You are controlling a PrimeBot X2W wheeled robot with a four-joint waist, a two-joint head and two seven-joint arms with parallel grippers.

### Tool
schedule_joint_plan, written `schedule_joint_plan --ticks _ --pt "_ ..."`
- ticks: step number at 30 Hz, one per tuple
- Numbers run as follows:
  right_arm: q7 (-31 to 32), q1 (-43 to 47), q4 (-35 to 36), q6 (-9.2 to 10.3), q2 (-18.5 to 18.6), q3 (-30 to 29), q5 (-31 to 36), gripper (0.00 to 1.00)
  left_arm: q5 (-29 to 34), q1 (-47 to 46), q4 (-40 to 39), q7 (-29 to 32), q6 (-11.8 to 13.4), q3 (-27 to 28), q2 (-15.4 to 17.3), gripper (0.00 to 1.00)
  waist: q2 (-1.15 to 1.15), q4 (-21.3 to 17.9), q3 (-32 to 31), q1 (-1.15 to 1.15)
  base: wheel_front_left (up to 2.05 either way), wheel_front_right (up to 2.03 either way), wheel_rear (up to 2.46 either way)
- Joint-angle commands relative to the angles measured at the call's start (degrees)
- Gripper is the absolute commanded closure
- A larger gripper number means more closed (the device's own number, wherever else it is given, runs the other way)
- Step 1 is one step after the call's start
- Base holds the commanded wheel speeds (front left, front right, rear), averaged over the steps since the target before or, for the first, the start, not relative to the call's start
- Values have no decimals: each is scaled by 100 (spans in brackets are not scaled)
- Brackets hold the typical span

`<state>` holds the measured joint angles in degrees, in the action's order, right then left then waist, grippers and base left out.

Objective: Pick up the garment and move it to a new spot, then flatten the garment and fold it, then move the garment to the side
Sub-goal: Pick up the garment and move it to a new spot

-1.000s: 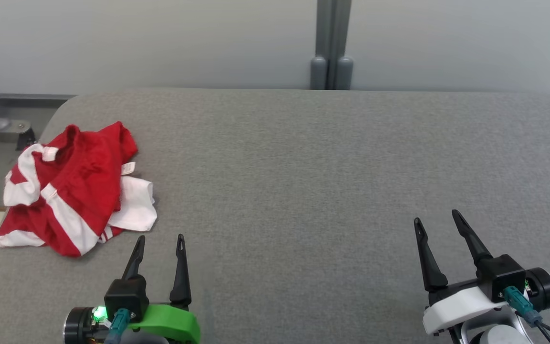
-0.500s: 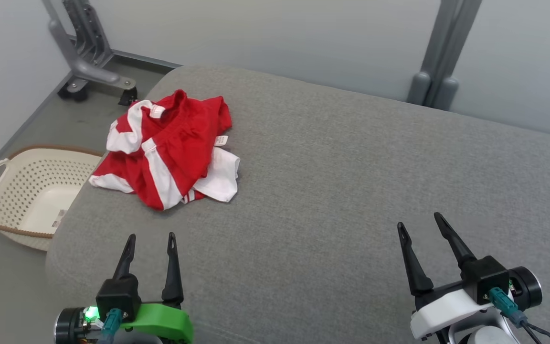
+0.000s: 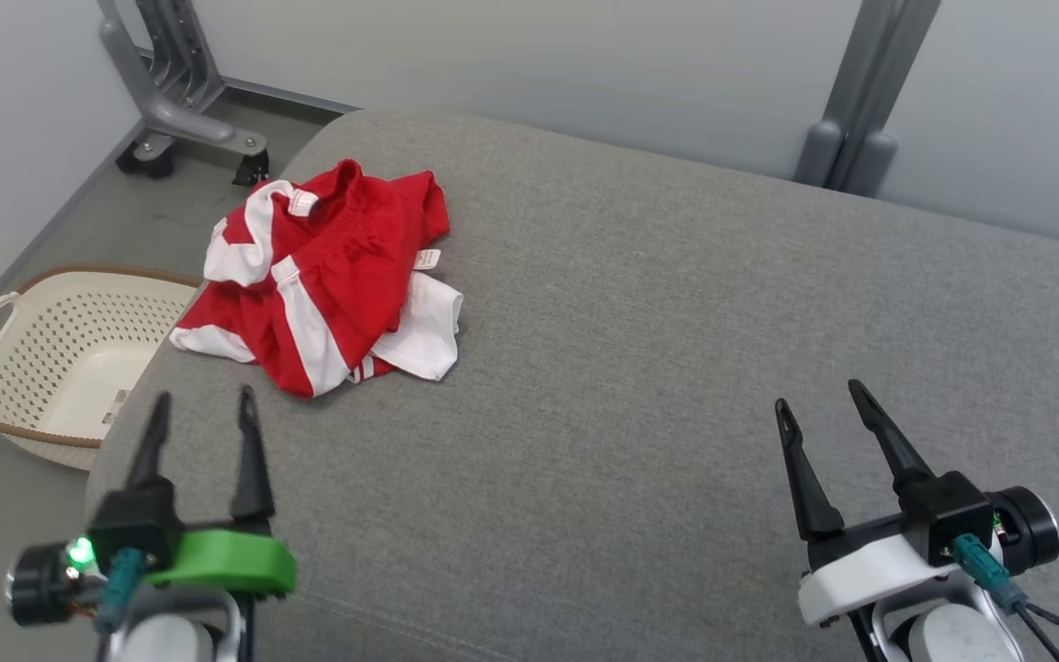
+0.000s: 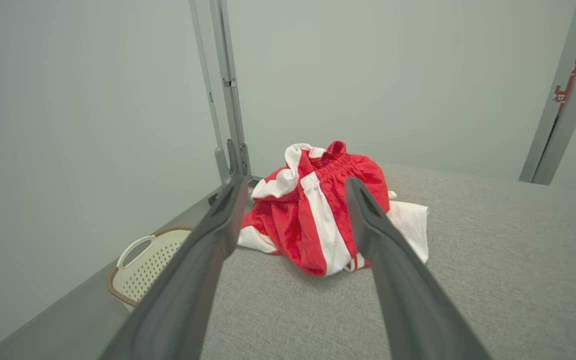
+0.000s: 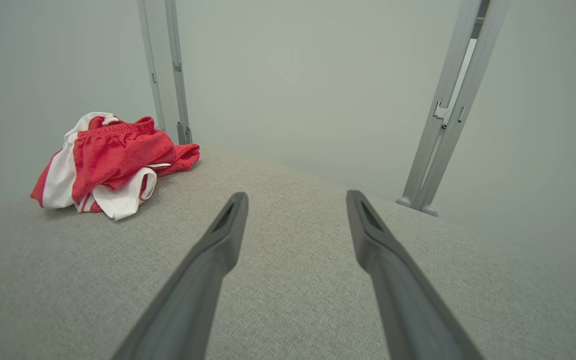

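Grey fabric covered the tabletop (image 3: 640, 349), where a crumpled red-and-white garment (image 3: 327, 267) lay heaped near a rounded corner. Just short of the garment hovered the left pincer (image 3: 203, 395), its two dark fingers spread wide, holding nothing and touching nothing. Well apart from the garment, off to its right, hung the right pincer (image 3: 818, 395), fingers likewise parted and empty above bare cloth. On the floor beside the garment's left sat a cream perforated basket (image 3: 42, 340), below the tabletop's edge.
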<state>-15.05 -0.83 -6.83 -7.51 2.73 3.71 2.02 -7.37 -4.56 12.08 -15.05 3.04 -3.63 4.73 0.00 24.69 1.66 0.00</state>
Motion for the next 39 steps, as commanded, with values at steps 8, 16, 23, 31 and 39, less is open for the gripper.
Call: schedule_joint_plan --ticks 8,16,23,31,39 --pt "-20 -529 196 5 26 -191 364 0 -266 -1768 617 331 -338 508 733 0 0 -825 1106 0 0 0 0" --pt "-20 -1050 296 5 26 -149 563 0 -879 -2870 2134 1519 -765 632 1021 0 0 -1334 1940 0 0 0 0" --pt "-20 -1242 338 5 25 -217 635 0 -1130 -3176 3052 1960 -798 666 1052 0 0 -1524 2340 0 0 0 0" --pt "-20 -1304 339 5 25 -235 634 0 -1212 -3425 3536 1684 -671 723 1032 67 0 -1533 2436 0 0 0 0" --pt "-20 -1184 228 5 25 -231 488 0 -924 -3670 3247 1068 -755 490 1297 100 0 -1405 2028 0 0 0 0"
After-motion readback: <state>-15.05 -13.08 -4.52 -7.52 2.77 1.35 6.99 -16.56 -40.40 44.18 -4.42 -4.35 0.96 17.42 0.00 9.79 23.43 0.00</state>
